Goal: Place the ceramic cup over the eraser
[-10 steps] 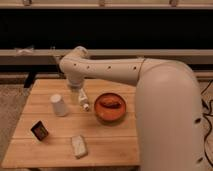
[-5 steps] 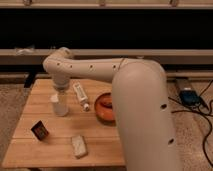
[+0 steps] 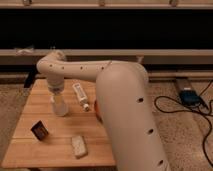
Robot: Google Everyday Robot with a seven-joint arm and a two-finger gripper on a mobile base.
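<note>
The ceramic cup [image 3: 60, 107] is small, white and tapered. It stands on the left half of the wooden table [image 3: 30, 107]. My gripper [image 3: 57, 94] points down right over the cup's top, at or touching it. The eraser [image 3: 40, 130] is a dark squarish block with a brown edge. It lies in front of the cup and a little to its left, apart from it. My white arm sweeps in from the lower right across the table.
A white capped tube [image 3: 80, 96] lies just right of the cup. A pale rectangular block [image 3: 78, 146] lies near the front edge. The orange bowl [image 3: 95, 111] is almost fully hidden behind my arm. Cables and a blue box [image 3: 190, 96] lie on the floor at the right.
My arm has swung left. The gripper moved from beside the tube and bowl to directly over the cup, and the arm now covers the bowl.
</note>
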